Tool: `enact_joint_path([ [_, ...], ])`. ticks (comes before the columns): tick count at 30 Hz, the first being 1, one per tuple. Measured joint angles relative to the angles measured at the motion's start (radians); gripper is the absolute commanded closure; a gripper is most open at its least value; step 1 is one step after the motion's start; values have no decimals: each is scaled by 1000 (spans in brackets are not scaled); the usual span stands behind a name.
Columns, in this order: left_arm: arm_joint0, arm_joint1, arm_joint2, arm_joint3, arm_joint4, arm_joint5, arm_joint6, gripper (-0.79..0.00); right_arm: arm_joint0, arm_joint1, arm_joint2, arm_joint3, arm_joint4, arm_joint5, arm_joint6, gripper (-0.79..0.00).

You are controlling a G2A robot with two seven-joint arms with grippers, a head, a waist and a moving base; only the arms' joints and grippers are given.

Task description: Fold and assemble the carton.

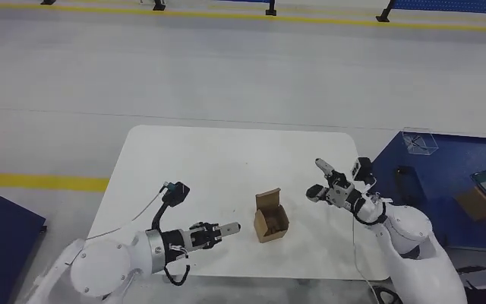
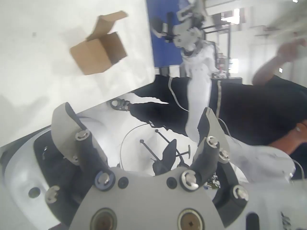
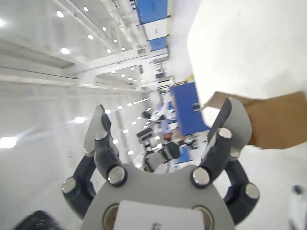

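The small brown cardboard carton (image 1: 270, 220) stands near the front edge of the white table (image 1: 220, 159), lid flap (image 1: 267, 199) up, between the left gripper (image 1: 228, 227) and right gripper (image 1: 316, 178). Closing it well likely means one bracing a wall while the other presses the flap down. Both gape wide, empty, touching nothing

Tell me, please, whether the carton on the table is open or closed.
Open. The carton stands on the table with its lid flap raised and its inside showing.
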Motion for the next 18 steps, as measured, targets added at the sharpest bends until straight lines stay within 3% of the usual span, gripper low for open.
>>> enact_joint_path([
  [3, -98, -17, 115, 74, 54, 63, -10, -785, -53, 12, 23, -50, -213, -37, -26, -785],
  [7, -212, -47, 265, 157, 126, 112, 15, -785, -85, 17, 14, -81, -375, -37, -45, -785],
  [13, -334, -101, 398, 255, 102, 187, 107, -785, -87, 16, -1, -87, -404, -29, -56, -785],
  [18, -416, -135, 512, 339, 208, 222, 103, -785, -96, 18, -4, -90, -457, -34, -105, -785],
])
